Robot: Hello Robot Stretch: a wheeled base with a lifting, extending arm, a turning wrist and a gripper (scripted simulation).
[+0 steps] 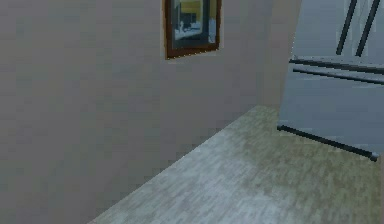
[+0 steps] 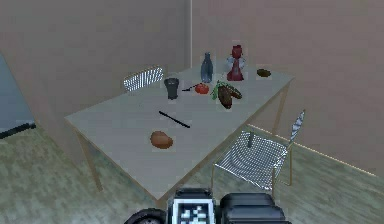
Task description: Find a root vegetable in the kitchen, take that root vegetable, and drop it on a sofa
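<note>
**Forward view.** The camera is mounted on the robot body and faces ahead and somewhat downward. It sits close to a plain wall [image 1: 80, 110] that carries a framed picture [image 1: 192, 28]. A grey refrigerator [image 1: 335, 75] stands at this view's right edge.

**Arm side view.** The camera is fixed on the body and faces outward over the gripper [image 2: 150, 216], which lies at the bottom edge. The table [image 2: 120, 128] is just beyond the gripper, and the far wall [image 2: 290, 40] is well beyond it.

**Overlap.** A grey panel [image 2: 10, 95] at this view's left edge matches the refrigerator in colour. The floor [image 1: 260, 170] appears in both views.
</note>
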